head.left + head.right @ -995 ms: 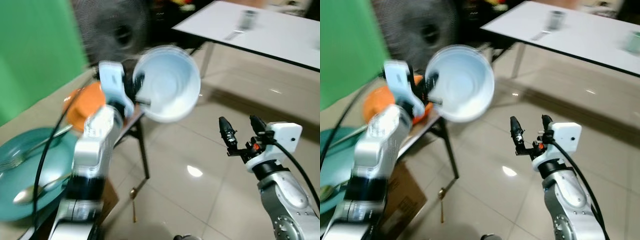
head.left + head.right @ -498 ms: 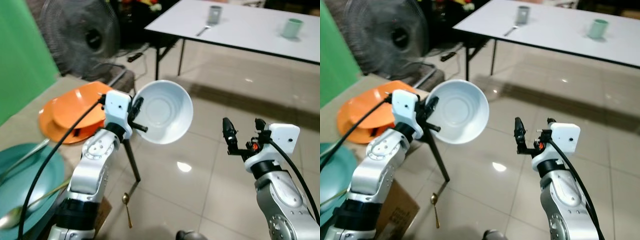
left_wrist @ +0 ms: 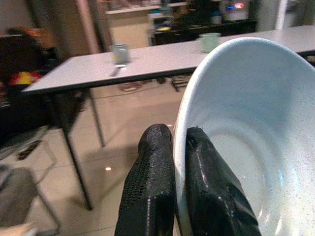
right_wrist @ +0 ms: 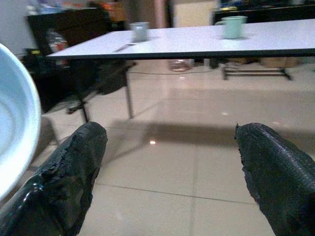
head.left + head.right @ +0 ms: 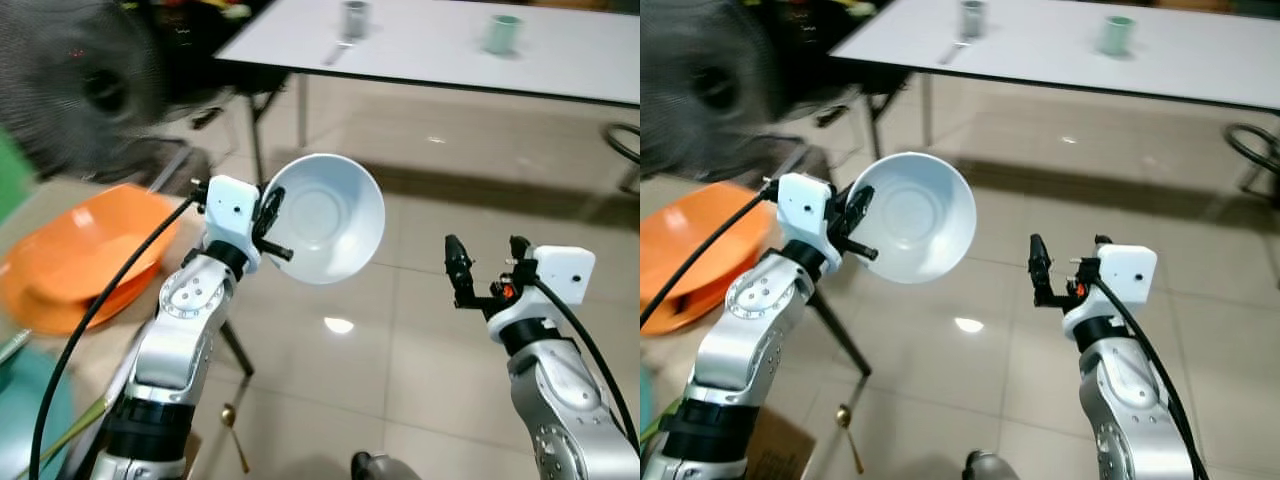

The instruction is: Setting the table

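Observation:
My left gripper [image 5: 270,222] is shut on the rim of a pale blue bowl [image 5: 325,217], held up in the air and tilted on its side with its hollow facing me. In the left wrist view the two black fingers [image 3: 152,196] pinch the bowl's rim [image 3: 194,93]. My right gripper [image 5: 487,262] is open and holds nothing, raised at the right beside the bowl. A white table [image 5: 440,40] stands ahead across the tiled floor, carrying a grey cup [image 5: 354,17], a green cup [image 5: 501,33] and a piece of cutlery [image 5: 333,52].
Orange plates [image 5: 75,265] lie on the near table at my left, with a teal plate's edge [image 5: 20,430] and cutlery below. A large fan [image 5: 85,85] stands at the back left. A spoon [image 5: 232,430] lies on the glossy tiled floor.
The whole view has swung to the right, so the orange plates slid left and the white table came more to the centre. The bowl stays gripped in my left gripper.

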